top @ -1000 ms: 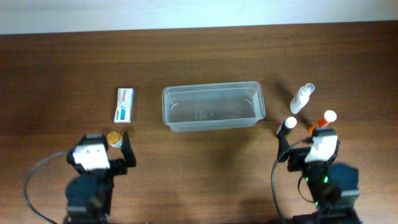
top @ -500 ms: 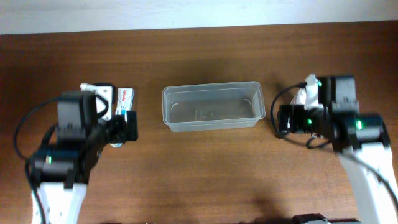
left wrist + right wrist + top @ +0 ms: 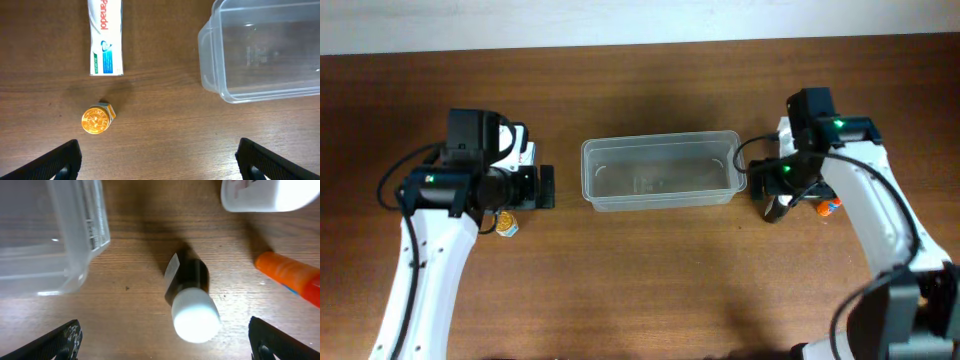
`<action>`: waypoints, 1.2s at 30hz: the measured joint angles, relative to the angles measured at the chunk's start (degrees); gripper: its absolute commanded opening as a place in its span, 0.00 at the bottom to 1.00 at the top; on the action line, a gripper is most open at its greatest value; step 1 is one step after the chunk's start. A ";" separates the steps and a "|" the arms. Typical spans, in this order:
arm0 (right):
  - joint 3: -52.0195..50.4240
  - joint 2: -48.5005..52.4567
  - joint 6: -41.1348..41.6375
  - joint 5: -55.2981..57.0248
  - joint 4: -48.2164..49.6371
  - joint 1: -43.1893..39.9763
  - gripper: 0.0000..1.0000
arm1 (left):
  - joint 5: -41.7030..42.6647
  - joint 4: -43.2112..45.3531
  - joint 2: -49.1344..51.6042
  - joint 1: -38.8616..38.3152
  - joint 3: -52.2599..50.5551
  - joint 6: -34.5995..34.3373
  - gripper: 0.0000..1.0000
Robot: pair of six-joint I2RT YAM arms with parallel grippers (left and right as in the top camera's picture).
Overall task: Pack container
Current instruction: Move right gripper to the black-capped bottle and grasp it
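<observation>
Overhead, the container (image 3: pixel 662 142) sits mid-table (image 3: pixel 650 290). It is a clear plastic tub with rounded corners and a rim. My left arm (image 3: pixel 428 262) reaches in at its left end and my right arm (image 3: pixel 872 215) at its right.

On the left wrist view, the left gripper (image 3: pixel 160 162) is spread wide and holds nothing. Ahead lie a flat white cardboard box (image 3: pixel 105 37) with blue print and, apart from it, a small jar (image 3: pixel 96 120) with a shiny gold lid. The container's corner shows at upper right.

On the right wrist view, the right gripper (image 3: pixel 170 347) is likewise wide apart. A black bottle (image 3: pixel 186 282) with a smooth white cap stands on the wood grain. A white bottle (image 3: pixel 270 192) and an orange piece (image 3: pixel 292 277), perhaps a tube, are to the right of it.
</observation>
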 measured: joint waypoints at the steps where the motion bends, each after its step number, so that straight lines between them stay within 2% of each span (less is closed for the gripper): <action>1: -0.02 0.63 0.02 0.00 0.15 -0.07 0.99 | -0.02 0.02 0.50 0.00 0.00 0.00 0.99; 6: -1.05 2.64 2.01 -0.07 2.67 -1.60 0.99 | -0.22 0.00 1.97 0.00 0.00 0.00 0.99; 12: -4.31 2.64 4.66 -0.31 2.78 -4.13 0.92 | -0.26 0.26 2.03 0.00 0.00 0.00 1.00; 19: -7.28 2.64 6.25 -1.16 3.72 -4.13 0.70 | -0.44 0.46 2.05 0.00 0.00 0.02 0.99; 20: -7.32 2.64 6.34 -1.33 4.04 -4.13 0.61 | -0.44 0.46 2.03 0.00 0.00 0.02 0.99; 24: -7.32 2.64 6.62 -1.66 4.68 -4.13 0.50 | -0.44 0.46 2.03 0.00 0.00 0.00 0.99; 27: -7.32 2.64 6.80 -1.79 5.18 -4.13 0.45 | -0.44 0.46 2.03 0.00 0.00 0.02 0.99; 33: -7.34 2.64 7.06 -2.64 5.81 -4.13 0.30 | -0.44 0.46 2.05 0.00 0.00 0.00 0.99; 36: -7.34 2.64 7.06 -2.71 6.16 -4.13 0.29 | -0.44 0.46 2.03 0.00 0.00 0.00 0.99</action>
